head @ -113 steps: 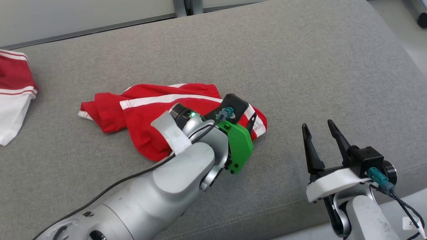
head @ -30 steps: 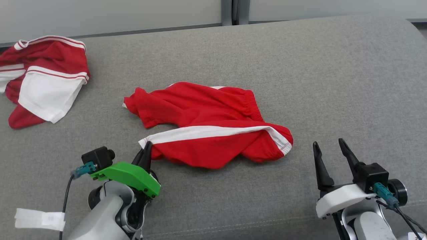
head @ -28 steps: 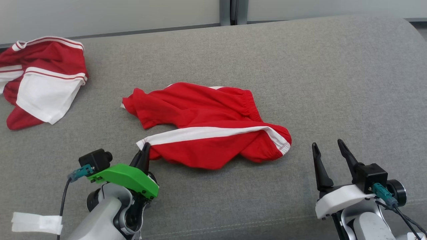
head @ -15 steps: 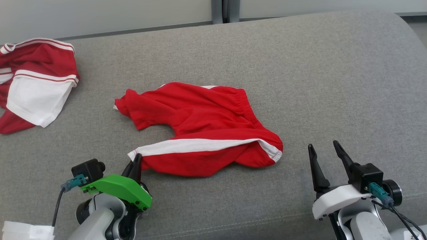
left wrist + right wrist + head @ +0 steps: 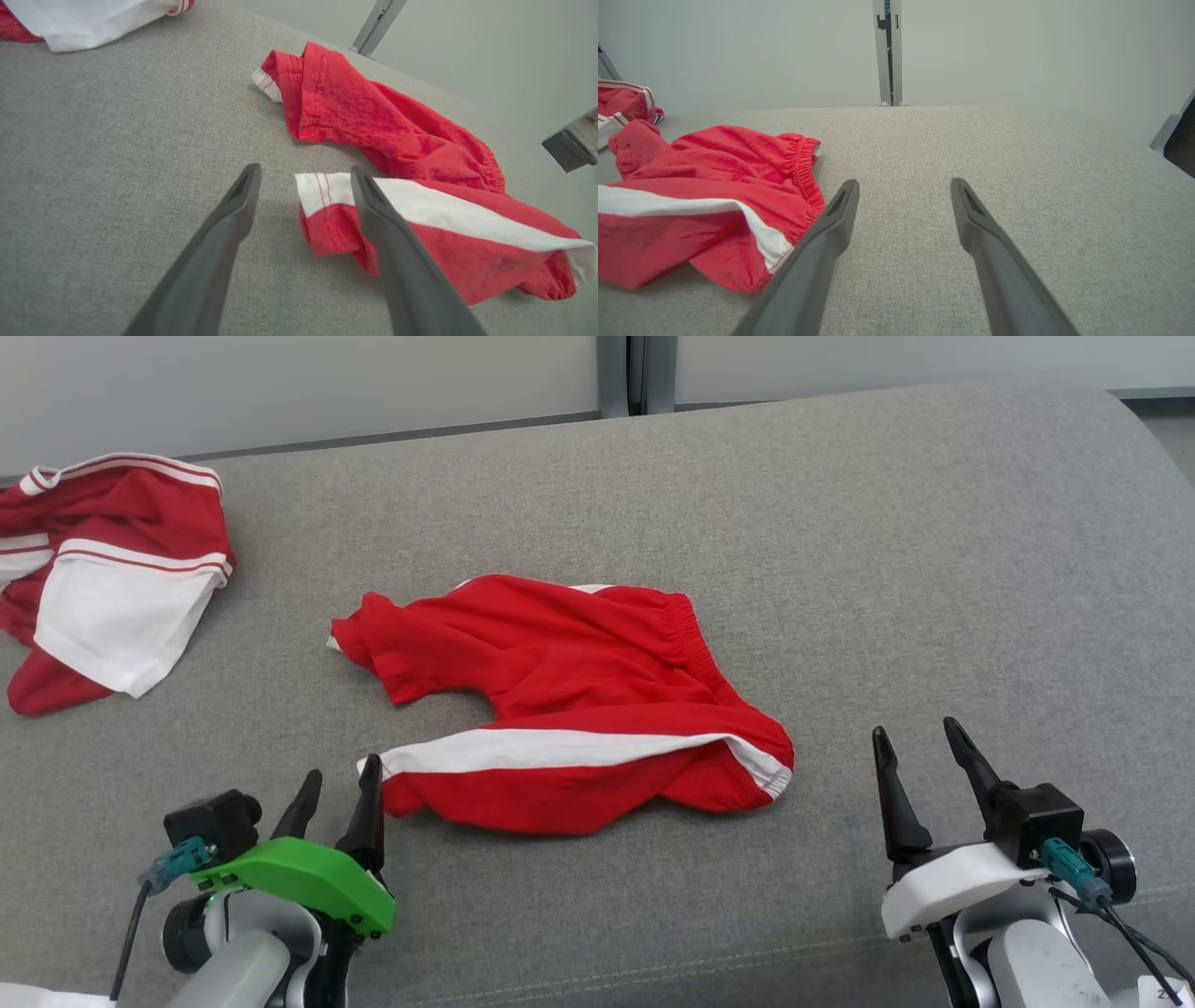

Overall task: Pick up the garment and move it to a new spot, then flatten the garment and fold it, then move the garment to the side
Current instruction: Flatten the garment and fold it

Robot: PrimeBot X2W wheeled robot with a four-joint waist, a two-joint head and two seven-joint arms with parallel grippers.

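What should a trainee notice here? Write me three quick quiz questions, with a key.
1. True or false: the left end effector is shut on the red shorts.
2. What lies at the far left of the grey cushion? A) a red-and-white garment B) a towel C) a box
3. Fill in: the right end effector is open and holds ____.
Key: 1 false; 2 A; 3 nothing.

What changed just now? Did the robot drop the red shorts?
Yes. The left gripper was pinching the white-striped corner of the red shorts; now it has opened and let go. The right gripper stayed open, and the red-and-white garment at far left stayed put.
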